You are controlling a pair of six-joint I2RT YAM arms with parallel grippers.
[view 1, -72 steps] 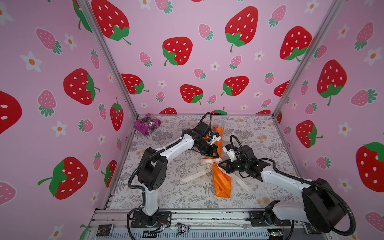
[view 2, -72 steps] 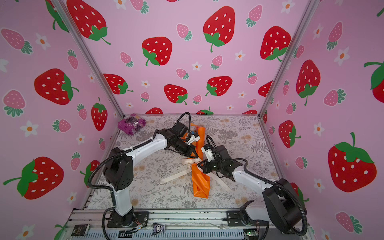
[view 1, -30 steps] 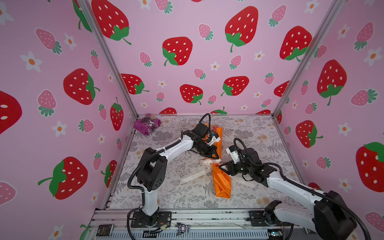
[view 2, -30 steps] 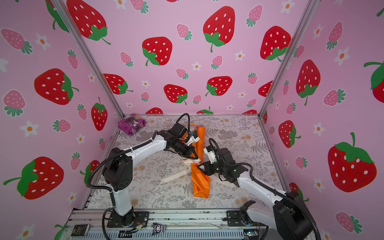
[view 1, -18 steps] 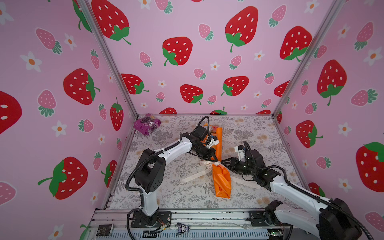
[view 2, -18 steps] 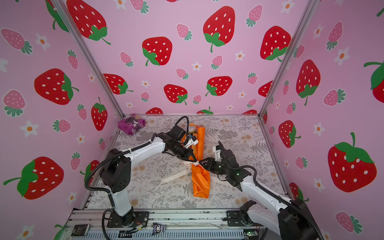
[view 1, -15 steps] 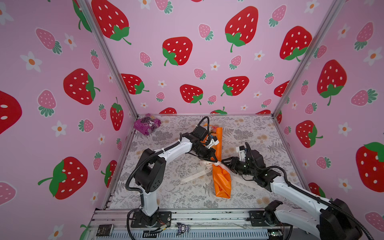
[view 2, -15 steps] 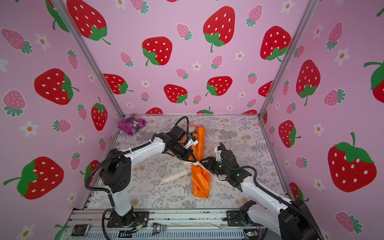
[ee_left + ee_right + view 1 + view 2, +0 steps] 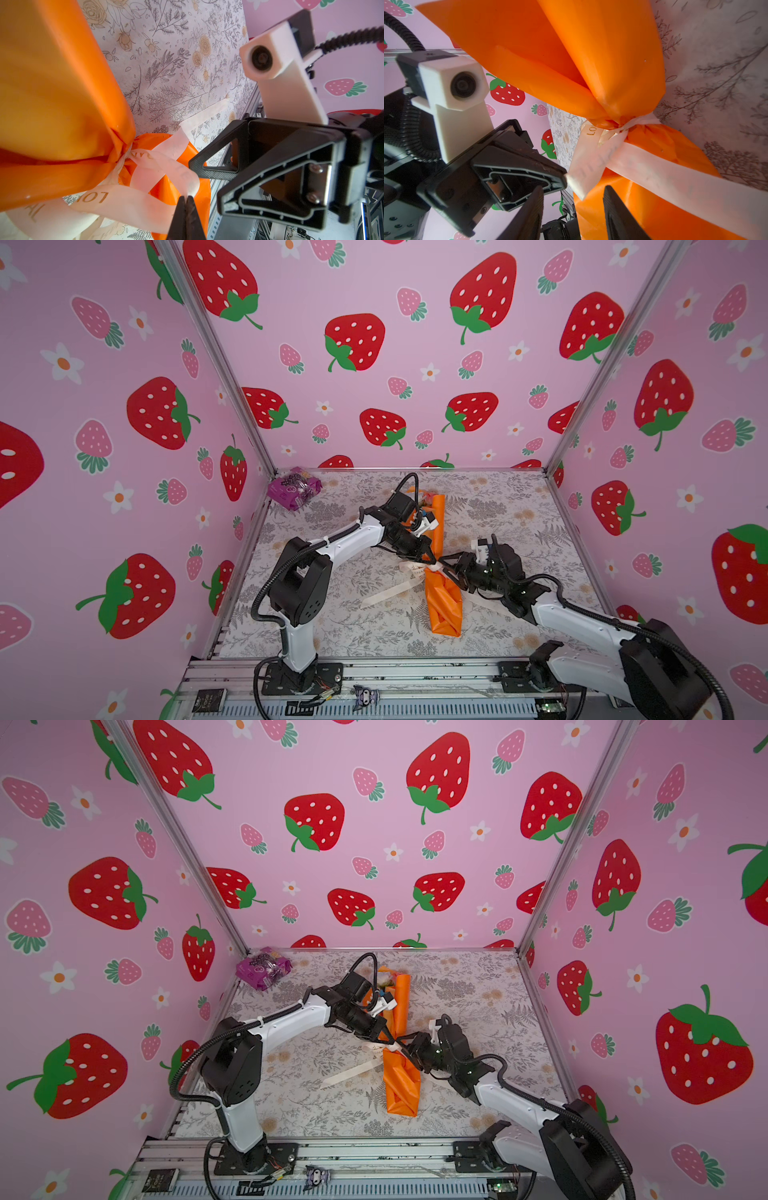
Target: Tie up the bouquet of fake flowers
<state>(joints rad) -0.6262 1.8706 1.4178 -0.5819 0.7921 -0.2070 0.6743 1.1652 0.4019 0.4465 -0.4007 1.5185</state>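
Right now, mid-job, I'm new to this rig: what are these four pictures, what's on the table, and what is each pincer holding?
You are looking at two white-and-black robot arms working on a flower-patterned table inside a booth papered with strawberries. The two wide pictures come from one camera head overhead and show the whole scene almost identically. The two close-ups come from a camera on each arm's wrist, looking past its own pincer.

On the table lies the bouquet, wrapped in orange paper, with a pale ribbon cinched round its middle. A purple packet sits in the far corner on the left.

The left pincer is shut on a fold of the ribbon. The right pincer is open, jaws apart close to that same piece of ribbon, and holds nothing.
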